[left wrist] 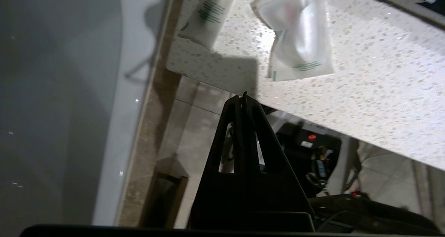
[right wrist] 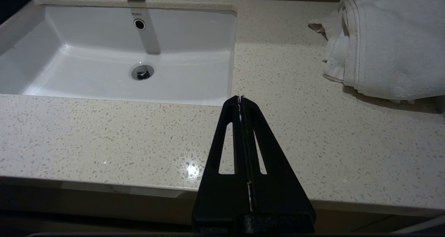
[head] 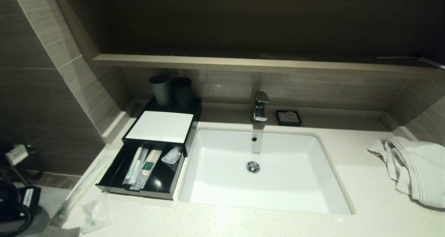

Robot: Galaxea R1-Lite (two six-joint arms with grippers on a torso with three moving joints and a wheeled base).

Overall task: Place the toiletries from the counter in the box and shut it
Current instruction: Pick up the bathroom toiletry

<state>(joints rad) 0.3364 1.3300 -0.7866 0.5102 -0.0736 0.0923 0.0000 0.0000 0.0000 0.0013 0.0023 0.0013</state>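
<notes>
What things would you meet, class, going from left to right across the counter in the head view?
Long packet → open black box → sink → white towel. The left gripper shows at the left edge; the right gripper shows only in its wrist view.

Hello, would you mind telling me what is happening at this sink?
Nothing is being handled. The black drawer box stands open with some packets inside, while a long sachet and a small pouch lie on the counter. The left claw and right claw are shut, empty, near the counter's front edge.
</notes>
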